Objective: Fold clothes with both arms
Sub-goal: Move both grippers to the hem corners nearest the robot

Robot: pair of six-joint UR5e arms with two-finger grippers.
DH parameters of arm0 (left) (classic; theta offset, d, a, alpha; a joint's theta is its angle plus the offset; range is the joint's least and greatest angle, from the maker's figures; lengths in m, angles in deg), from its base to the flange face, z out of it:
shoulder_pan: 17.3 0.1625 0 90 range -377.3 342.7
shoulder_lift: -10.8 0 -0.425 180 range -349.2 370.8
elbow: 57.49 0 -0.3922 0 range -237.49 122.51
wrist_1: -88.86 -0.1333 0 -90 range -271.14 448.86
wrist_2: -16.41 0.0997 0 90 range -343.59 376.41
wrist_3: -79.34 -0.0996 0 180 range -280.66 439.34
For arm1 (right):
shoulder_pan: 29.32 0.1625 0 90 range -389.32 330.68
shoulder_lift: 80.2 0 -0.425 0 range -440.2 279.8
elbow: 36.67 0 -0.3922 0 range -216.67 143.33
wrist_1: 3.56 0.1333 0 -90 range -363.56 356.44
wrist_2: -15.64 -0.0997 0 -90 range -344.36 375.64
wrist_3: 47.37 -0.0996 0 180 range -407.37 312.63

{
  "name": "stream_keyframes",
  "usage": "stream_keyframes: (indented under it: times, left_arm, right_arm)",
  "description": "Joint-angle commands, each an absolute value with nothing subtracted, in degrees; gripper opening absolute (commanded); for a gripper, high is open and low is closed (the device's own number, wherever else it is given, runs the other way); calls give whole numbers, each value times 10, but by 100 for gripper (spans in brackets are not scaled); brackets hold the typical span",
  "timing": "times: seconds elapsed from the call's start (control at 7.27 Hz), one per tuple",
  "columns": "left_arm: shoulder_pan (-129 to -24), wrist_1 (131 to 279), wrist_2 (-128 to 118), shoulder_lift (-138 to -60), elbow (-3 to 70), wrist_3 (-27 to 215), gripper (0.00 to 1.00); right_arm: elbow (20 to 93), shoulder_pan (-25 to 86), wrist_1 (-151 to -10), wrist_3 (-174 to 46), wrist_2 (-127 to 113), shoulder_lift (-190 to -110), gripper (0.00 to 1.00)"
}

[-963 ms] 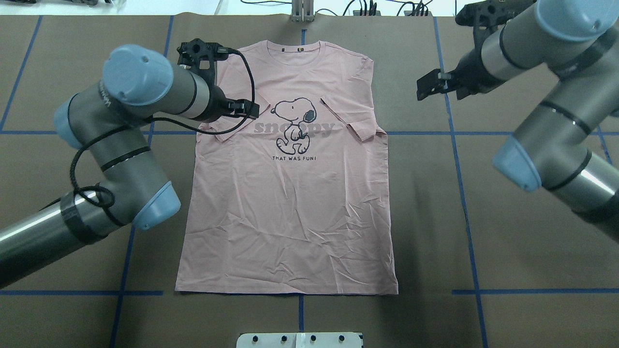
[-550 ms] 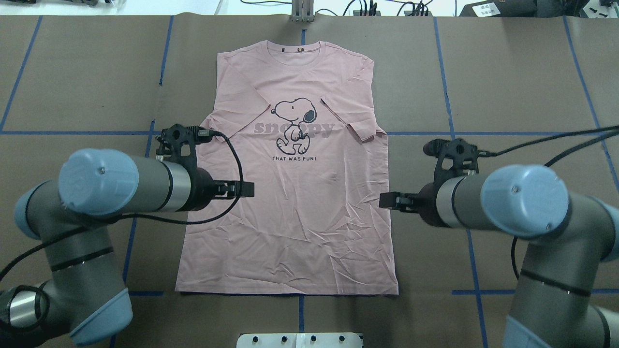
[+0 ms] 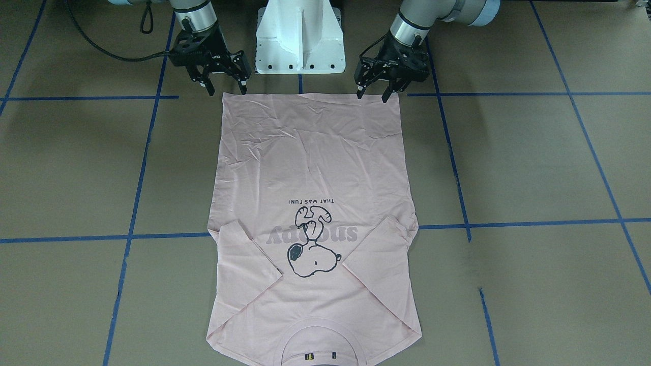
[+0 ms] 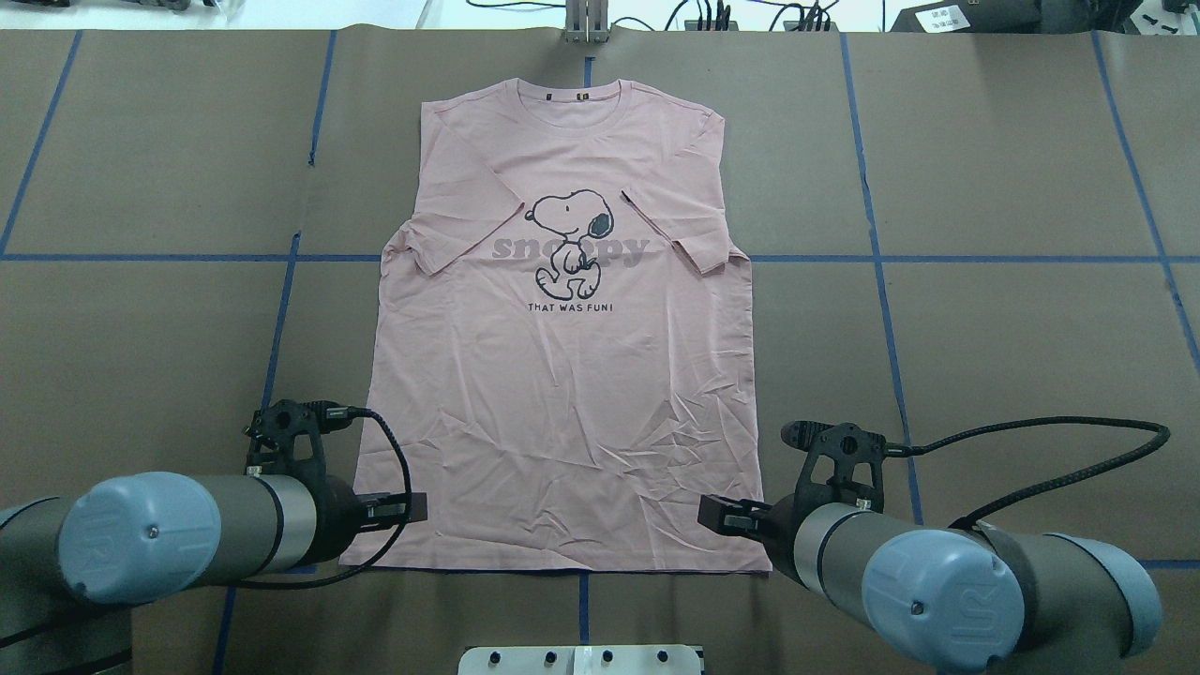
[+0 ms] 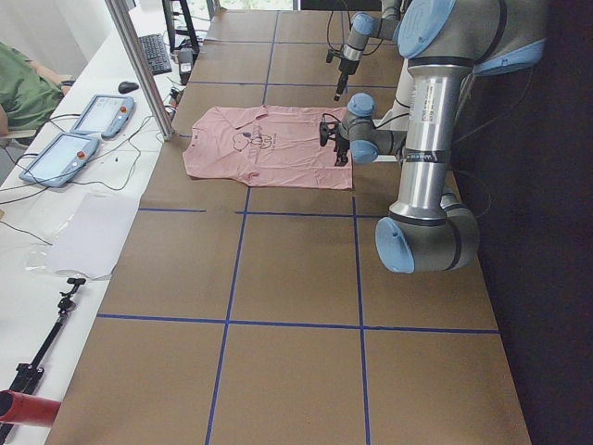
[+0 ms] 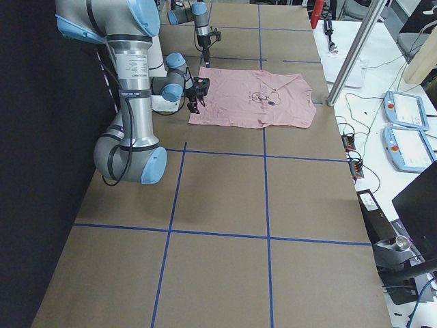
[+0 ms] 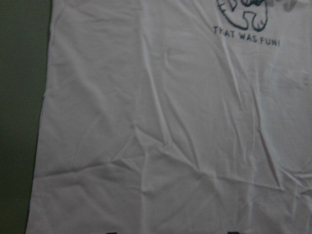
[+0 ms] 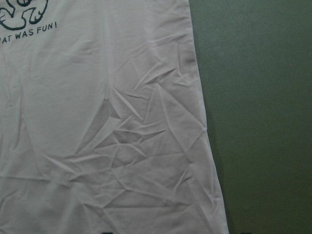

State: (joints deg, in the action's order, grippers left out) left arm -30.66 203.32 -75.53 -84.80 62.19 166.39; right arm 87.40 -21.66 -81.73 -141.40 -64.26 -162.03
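A pink T-shirt [image 4: 562,394] lay flat on the counter [image 4: 984,328], sleeves folded in. The left tool [image 3: 372,96] and right tool [image 3: 227,91], both spread open, hovered at its hem corners, not touching. The next move would likely be pinching both corners evenly.

Left arm [image 4: 178,534], right arm [image 4: 947,581]: silver-grey tubes, rounded light blue joint caps, small dark screw at cap centre, faint logo on cap. Black braided cable [image 4: 1031,425] at right wrist, black thin cable [image 4: 401,459] at left. Left gripper [image 3: 373,95], right gripper [image 3: 226,91]: black, fingered. White pedestal [image 3: 300,35], row of dark screws.
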Motion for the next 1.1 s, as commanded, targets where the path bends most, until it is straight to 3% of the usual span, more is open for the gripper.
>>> stream_keyframes:
  times: [0.0, 0.96]
  left_arm:
    - [-282, 2033, -735, -808, 620, 1681, 64]
    - [-271, 2033, -732, -808, 592, 1681, 55]
  right_arm:
    - [874, -227, -818, -1420, -628, -1623, 90]
    - [874, -227, -818, -1420, -627, -1626, 90]
